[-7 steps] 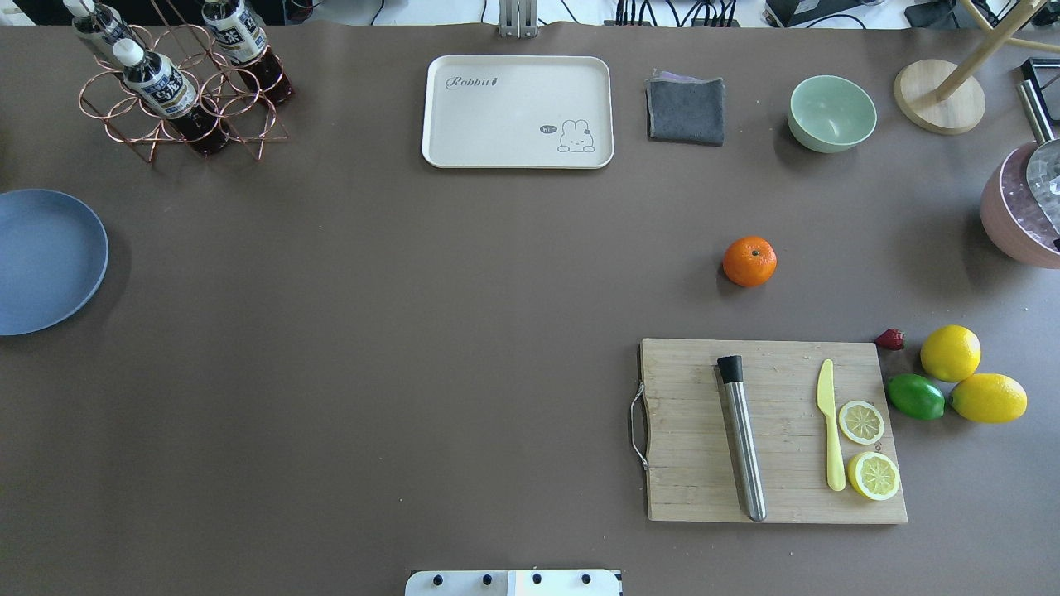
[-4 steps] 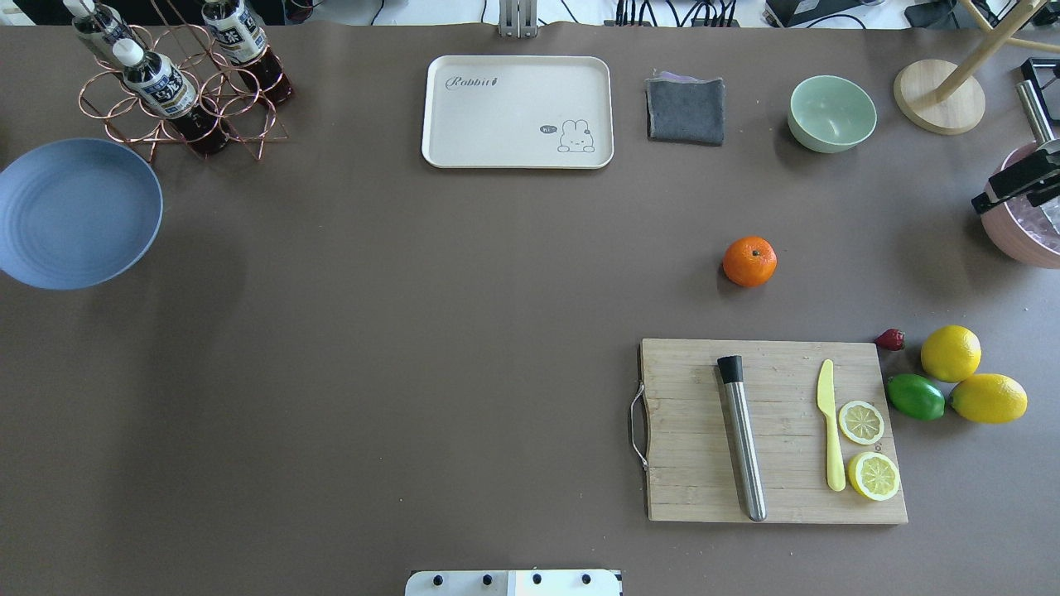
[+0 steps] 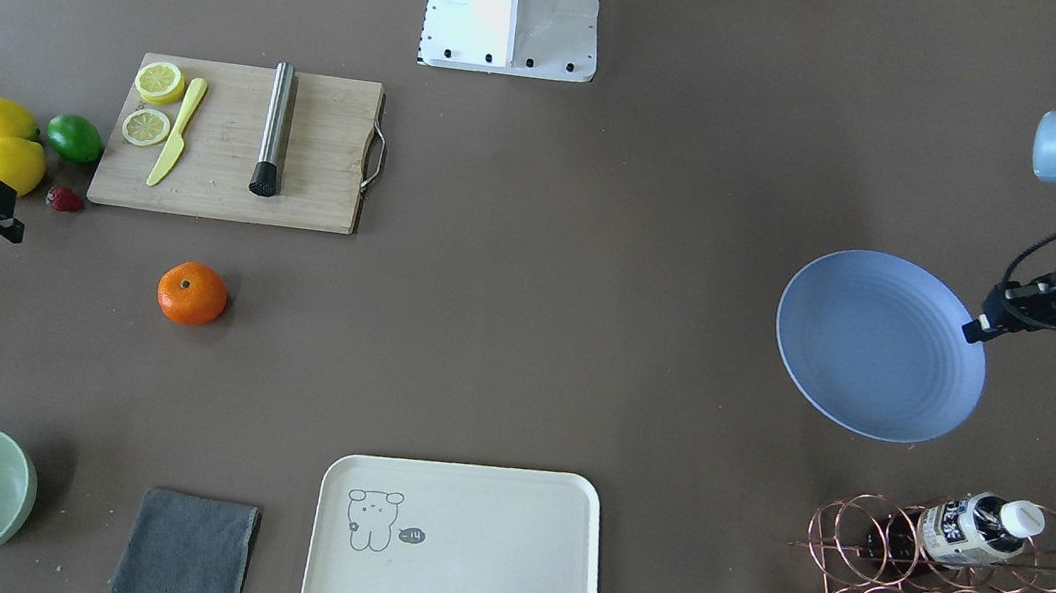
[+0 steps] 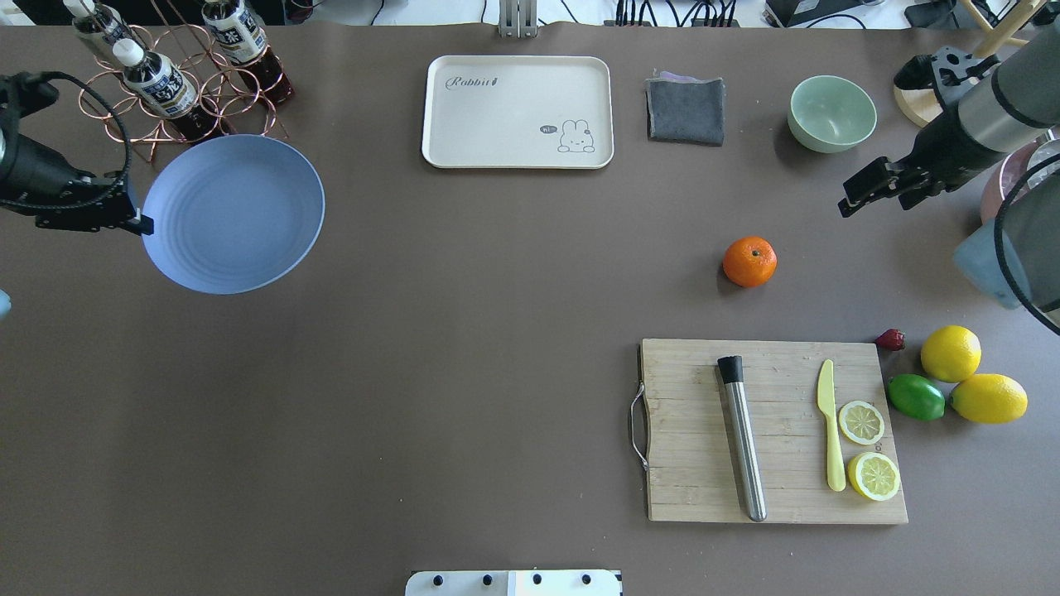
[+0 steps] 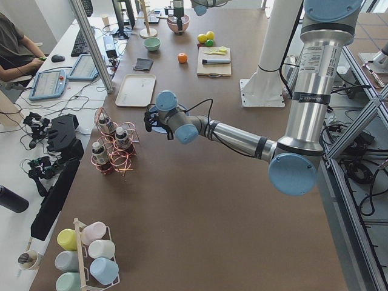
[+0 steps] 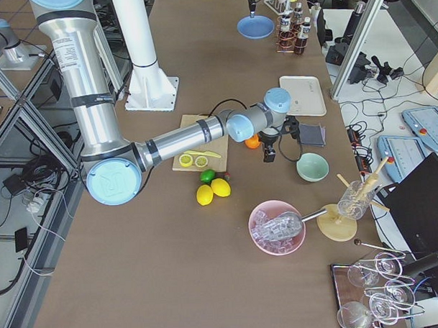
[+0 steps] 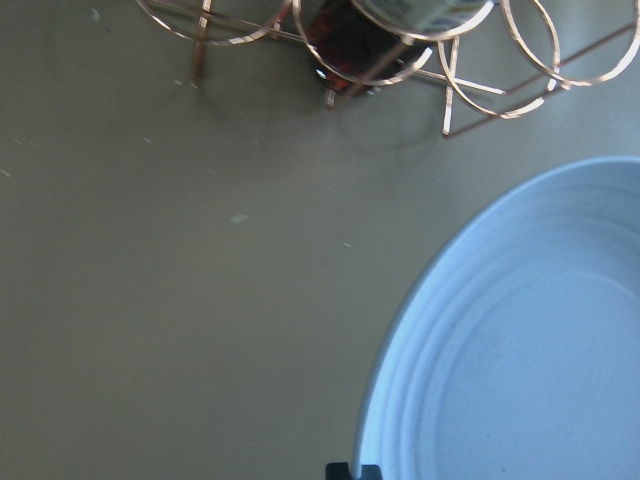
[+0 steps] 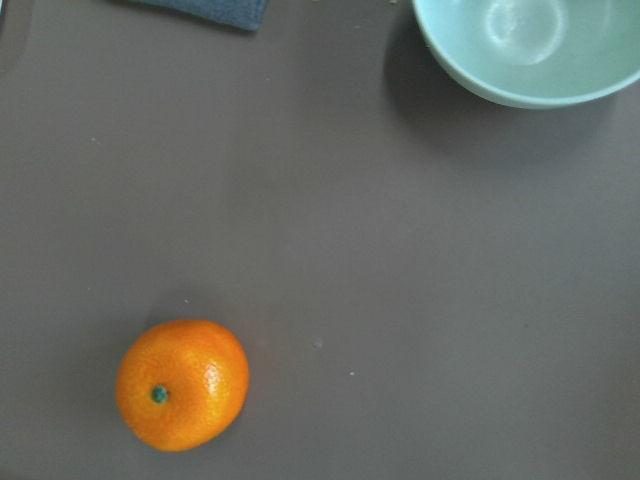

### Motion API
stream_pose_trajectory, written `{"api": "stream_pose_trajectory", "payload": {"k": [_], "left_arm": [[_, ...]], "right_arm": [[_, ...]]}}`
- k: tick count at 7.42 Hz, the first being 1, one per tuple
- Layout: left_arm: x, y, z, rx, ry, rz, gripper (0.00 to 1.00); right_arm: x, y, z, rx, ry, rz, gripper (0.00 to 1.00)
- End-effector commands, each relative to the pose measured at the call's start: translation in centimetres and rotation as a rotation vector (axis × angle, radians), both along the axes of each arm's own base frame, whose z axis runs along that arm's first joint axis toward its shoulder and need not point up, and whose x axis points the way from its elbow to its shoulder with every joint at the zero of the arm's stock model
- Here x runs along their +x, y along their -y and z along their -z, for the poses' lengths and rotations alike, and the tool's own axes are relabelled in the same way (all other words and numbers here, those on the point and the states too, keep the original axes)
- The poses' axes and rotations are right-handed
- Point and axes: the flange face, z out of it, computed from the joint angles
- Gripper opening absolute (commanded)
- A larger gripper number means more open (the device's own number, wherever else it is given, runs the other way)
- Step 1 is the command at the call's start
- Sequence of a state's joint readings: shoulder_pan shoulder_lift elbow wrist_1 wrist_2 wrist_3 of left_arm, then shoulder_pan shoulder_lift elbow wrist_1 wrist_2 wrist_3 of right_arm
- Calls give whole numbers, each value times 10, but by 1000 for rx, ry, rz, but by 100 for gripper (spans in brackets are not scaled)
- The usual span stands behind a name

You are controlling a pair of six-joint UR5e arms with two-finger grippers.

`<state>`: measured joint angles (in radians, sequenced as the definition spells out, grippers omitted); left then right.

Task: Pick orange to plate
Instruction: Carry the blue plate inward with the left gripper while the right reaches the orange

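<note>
The orange [image 4: 749, 261] rests on the brown table behind the cutting board, also at the lower left of the right wrist view [image 8: 182, 384] and in the front view [image 3: 192, 294]. My right gripper [image 4: 871, 197] hovers open and empty, right of and beyond the orange, apart from it. The periwinkle-blue plate [image 4: 233, 213] hangs above the table on the far left, just in front of the bottle rack. My left gripper [image 4: 137, 222] is shut on its left rim. The front view shows the plate [image 3: 880, 345] and that gripper [image 3: 978, 327] too; the left wrist view shows bare plate [image 7: 520, 360].
A wooden cutting board [image 4: 770, 430] carries a metal muddler, a yellow knife and lemon slices. Two lemons [image 4: 951, 353], a lime [image 4: 916, 396] and a strawberry lie at its right. The far edge holds a copper bottle rack [image 4: 178, 83], cream tray [image 4: 517, 112], grey cloth [image 4: 686, 109] and green bowl [image 4: 831, 112].
The left gripper has come into view and carried the plate rightward, off the table edge area. The right arm has swung in from the right edge toward the orange, which has not moved.
</note>
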<state>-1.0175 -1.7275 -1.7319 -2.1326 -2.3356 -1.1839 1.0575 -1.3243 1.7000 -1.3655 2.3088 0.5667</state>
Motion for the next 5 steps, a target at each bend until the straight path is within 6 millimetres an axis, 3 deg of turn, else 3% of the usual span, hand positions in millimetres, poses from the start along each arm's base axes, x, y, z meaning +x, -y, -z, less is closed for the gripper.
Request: {"api": "stream_pose_trajectory", "payload": {"k": [1,2,3,5], "left_arm": [[113,-29,66,-48,-23,42,0],[158,-46,89,-62,-31,55,0],[186,-57,103,-78,-29,73,0],[236,-92,119,-81,-29,81,0]], "right_arm": [[-61,-5,13,32,-15,-15,100],[-79,-5,11,36,-34,-6,100],[-93,-7,9,31,-54,-14,100],[-115,-8,24,-2,-41,-29,100]]}}
